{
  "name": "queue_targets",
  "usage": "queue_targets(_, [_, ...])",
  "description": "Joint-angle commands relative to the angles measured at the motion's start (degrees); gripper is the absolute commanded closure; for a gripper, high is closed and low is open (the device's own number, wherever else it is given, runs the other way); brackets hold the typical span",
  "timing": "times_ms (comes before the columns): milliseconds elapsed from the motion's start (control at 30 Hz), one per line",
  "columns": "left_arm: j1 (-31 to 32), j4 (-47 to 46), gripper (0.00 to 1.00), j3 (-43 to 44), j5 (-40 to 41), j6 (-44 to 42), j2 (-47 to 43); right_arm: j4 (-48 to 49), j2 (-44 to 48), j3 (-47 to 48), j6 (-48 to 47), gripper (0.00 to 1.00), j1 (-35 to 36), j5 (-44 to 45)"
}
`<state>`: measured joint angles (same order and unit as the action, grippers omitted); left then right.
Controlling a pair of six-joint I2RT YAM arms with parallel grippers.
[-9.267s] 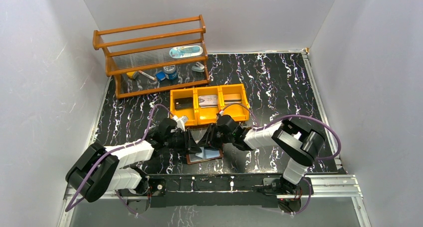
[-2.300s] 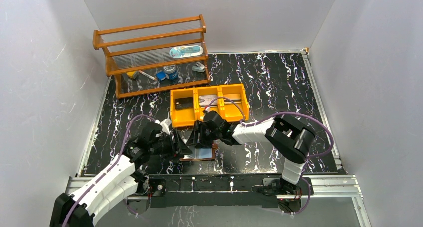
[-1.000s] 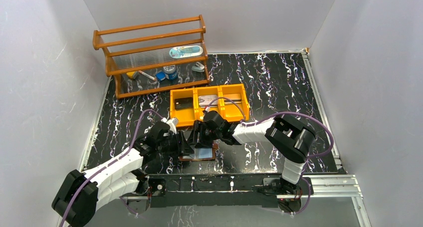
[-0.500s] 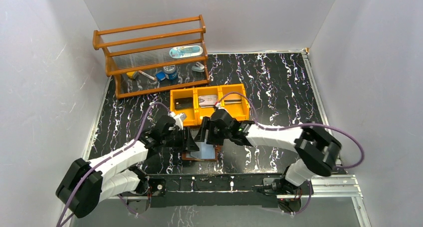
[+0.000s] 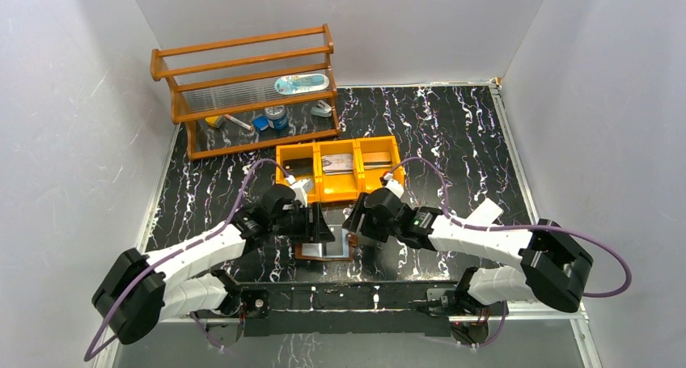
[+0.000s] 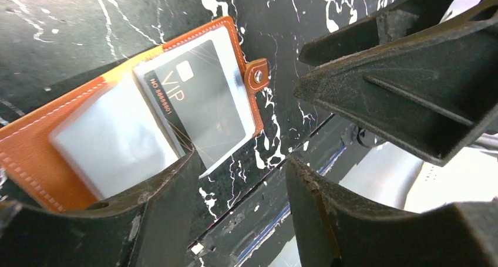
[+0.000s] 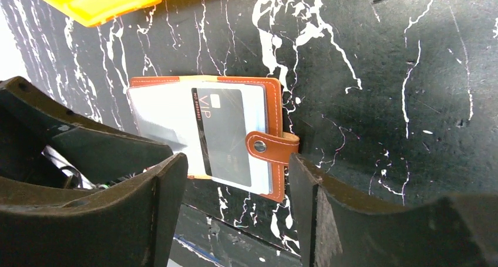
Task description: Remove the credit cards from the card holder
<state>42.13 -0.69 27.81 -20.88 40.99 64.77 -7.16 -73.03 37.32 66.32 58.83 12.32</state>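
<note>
The brown card holder (image 5: pixel 323 252) lies open and flat on the black marbled table near its front edge. Its pale glossy sleeves (image 6: pixel 117 141) face up, and one sleeve holds a dark credit card (image 6: pixel 202 105) marked VIP, also plain in the right wrist view (image 7: pixel 226 135). The snap tab (image 7: pixel 270 145) sticks out to the side. My left gripper (image 6: pixel 242 162) hovers open over the holder (image 6: pixel 35 155), with nothing between its fingers. Facing it from the right, my right gripper (image 7: pixel 236 162) hangs open over the holder's (image 7: pixel 275 102) tab edge, holding nothing.
The orange three-compartment tray (image 5: pixel 376 190) stands just behind both grippers, with flat things lying in its compartments; its corner shows in the right wrist view (image 7: pixel 111 0). A wooden shelf (image 5: pixel 243 93) with small items stands at the back left. The table's front rail (image 5: pixel 348 291) is close.
Both grippers have drawn up and apart from the holder. The right arm swung out to the right, the left gripper opened wider. The holder stays flat and open.
</note>
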Motion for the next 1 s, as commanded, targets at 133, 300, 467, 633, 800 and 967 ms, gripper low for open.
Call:
queue_targets(133, [0.1,13.4,0.43,1.8,14.8,-0.5,-11.3,3.8,1.7,0.7,-1.9,0.39,-0.3,-1.3])
queue_targets(300, [0.0,18.8,0.43,3.0,20.8,1.2,-13.0,5.0,-1.8,3.9,-5.2,0.5,-0.3,-6.9])
queue_targets(467, [0.0,19.6,0.39,3.1,23.6,3.1,-13.8,6.7,-6.1,6.5,-7.3,0.52,-0.3,-11.7])
queue_targets(633, [0.0,18.8,0.36,3.0,22.9,3.5,-15.6,6.7,-10.7,8.6,-8.4,0.51,-0.3,-14.3])
queue_targets(800, [0.0,18.2,0.34,2.9,21.9,2.9,-17.3,4.7,-13.8,9.3,-8.4,0.5,-0.3,-13.5])
queue_targets(967, [0.0,15.7,0.33,2.3,19.5,2.3,-17.9,2.3,-15.6,8.3,-8.1,0.47,-0.3,-12.0])
